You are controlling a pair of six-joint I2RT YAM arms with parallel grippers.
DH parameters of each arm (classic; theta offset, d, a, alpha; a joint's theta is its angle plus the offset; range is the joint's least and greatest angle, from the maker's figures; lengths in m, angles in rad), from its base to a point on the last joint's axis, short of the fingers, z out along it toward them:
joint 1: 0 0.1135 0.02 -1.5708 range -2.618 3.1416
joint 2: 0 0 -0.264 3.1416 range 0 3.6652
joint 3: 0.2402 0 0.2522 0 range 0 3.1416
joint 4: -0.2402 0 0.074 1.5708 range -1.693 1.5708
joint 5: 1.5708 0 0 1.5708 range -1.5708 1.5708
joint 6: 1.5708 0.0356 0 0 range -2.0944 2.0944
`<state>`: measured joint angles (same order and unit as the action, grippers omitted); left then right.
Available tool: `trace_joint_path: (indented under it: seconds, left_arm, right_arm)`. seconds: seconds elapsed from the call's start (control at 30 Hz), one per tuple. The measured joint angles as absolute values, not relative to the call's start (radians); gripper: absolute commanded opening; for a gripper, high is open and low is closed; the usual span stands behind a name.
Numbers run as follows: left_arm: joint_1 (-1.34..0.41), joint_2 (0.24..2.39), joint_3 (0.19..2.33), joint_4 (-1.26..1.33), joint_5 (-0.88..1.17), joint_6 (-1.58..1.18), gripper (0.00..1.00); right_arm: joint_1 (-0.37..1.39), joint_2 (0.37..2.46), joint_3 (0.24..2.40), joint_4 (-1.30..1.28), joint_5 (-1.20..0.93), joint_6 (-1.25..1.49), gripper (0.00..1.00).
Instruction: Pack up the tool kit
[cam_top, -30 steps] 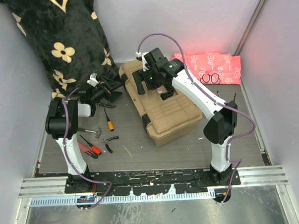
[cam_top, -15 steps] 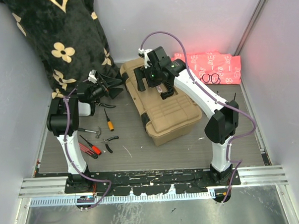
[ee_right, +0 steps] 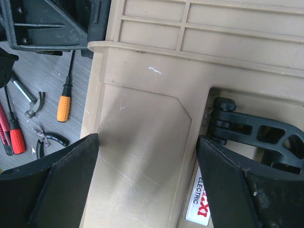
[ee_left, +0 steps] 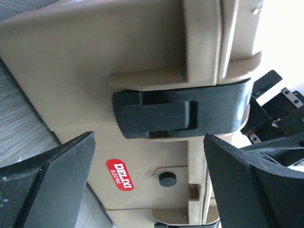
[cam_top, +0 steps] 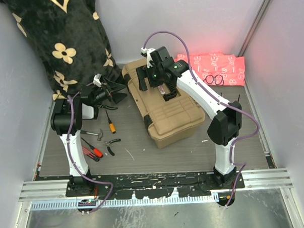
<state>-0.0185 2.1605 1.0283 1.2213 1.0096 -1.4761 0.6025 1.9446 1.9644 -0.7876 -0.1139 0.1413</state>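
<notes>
Top external view, left tool [cam_top: 120, 91] released, still beside toolbox [cam_top: 175, 115], right tool [cam_top: 164, 91] released, barely shifted above it.

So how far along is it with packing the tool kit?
Nothing looks packed yet. The lid of the toolbox is down, and the screwdriver, hammer, pliers and red-handled tools lie on the table beside it. In hand: the left gripper, fingers open, faces a black latch; the right gripper hovers open over the toolbox. Left: open it, load every tool, shut it.
</notes>
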Motion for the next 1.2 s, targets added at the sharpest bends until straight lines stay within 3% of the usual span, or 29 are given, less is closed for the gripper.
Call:
trace_joint_path:
  seconds: [0.17,0.53,1.2]
  left_arm:
    - [-0.028,2.213,1.061,1.243,1.014,-1.484,1.0]
    - [-0.036,2.278,1.126,1.357,1.018,-1.564,0.9]
    - [-0.06,2.294,1.188,1.37,0.984,-1.644,0.96]
  right_arm:
    - [0.602,1.944,1.96,-0.784,-0.114,0.141,0.88]
    - [0.602,1.932,1.938,-0.764,-0.113,0.141,0.87]
    - [0.591,1.935,1.94,-0.759,-0.108,0.139,0.87]
